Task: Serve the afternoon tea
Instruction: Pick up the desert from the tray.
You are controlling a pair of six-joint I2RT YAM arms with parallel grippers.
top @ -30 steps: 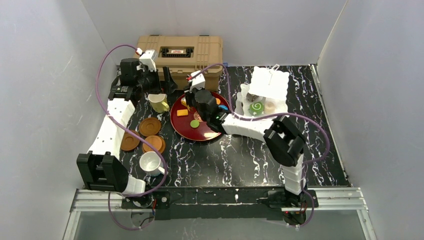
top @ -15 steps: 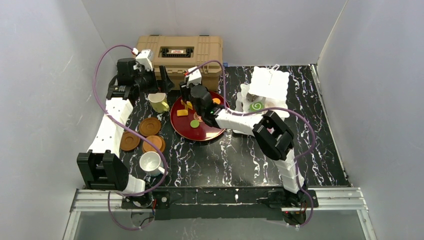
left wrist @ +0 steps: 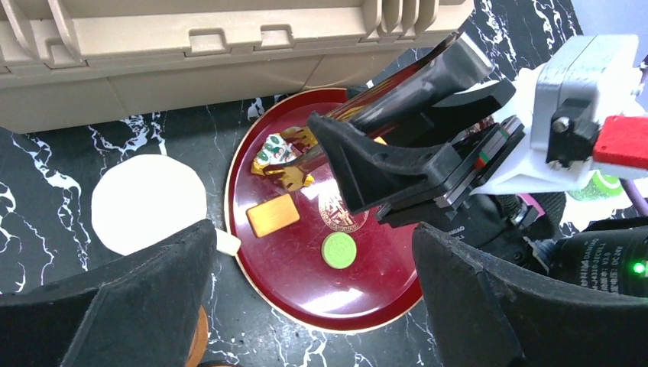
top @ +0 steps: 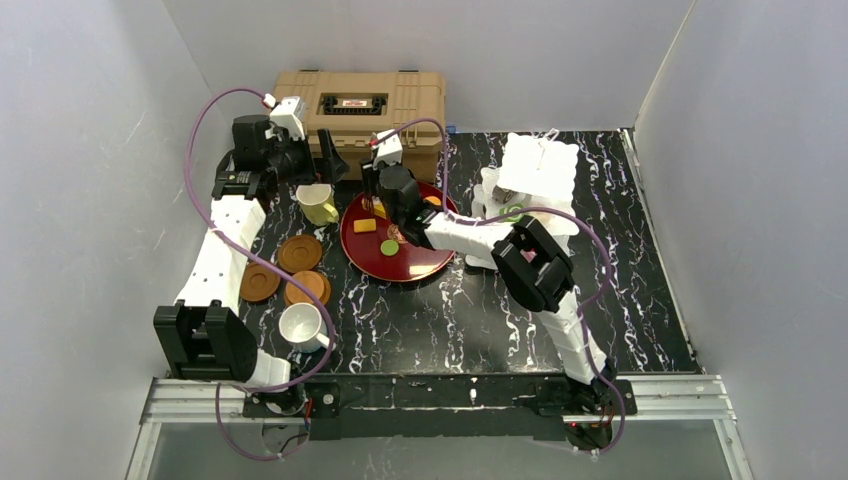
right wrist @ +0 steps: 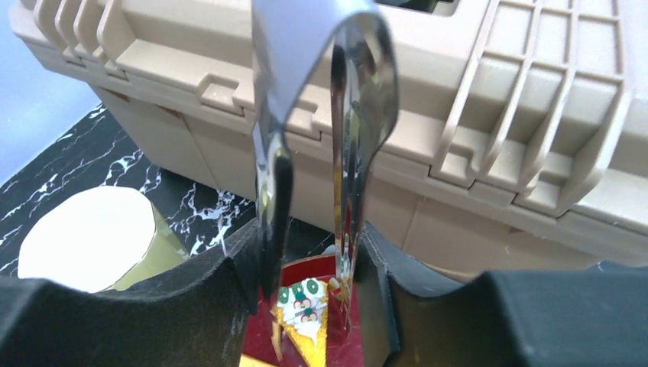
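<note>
A small wedge of toy cake (right wrist: 302,306) lies at the far side of the red tray (left wrist: 367,283), bracketed by the tips of metal tongs (right wrist: 340,122). The right gripper (right wrist: 306,260) clamps these, presumably because its own broad fingers suit such a morsel poorly. The left gripper (left wrist: 306,306) hangs wide near the yellow mug (left wrist: 149,202), holding nothing

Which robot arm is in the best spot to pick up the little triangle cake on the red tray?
Right. The right fingers hold metal tongs with tips right at the triangle cake. The left fingers are open and empty, by the yellow mug.
</note>
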